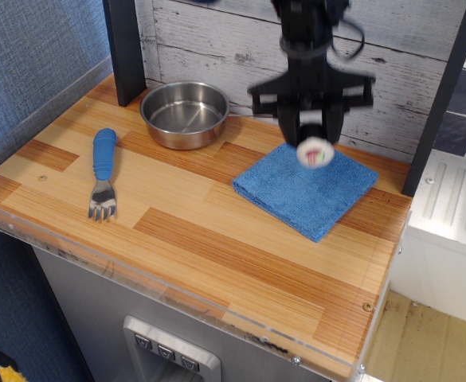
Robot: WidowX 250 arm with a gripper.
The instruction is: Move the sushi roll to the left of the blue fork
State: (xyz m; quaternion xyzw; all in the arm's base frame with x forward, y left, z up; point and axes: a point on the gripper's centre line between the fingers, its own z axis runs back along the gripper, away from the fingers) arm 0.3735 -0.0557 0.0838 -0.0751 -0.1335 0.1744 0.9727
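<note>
— Table (217, 239)?
— Wooden, plank wall behind; blue fork (102, 171) at nine o'clock, bowl (185, 113) at eleven, blue cloth (306, 189) at three.
— Hand (314, 135)?
— Above the cloth, blurred, clamped on the sushi roll (315, 153).

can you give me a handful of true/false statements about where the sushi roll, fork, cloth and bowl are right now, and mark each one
1. The sushi roll is held in the hand, lifted above the blue cloth. True.
2. The blue fork lies inside the metal bowl. False: it lies on the wooden table, in front and to the left of the bowl.
3. The metal bowl has nothing in it. True.
4. The sushi roll is already to the left of the fork. False: it is well to the fork's right, over the cloth.
5. The fork's tines point toward the back wall. False: they point toward the front edge of the table, with the handle toward the back.
</note>
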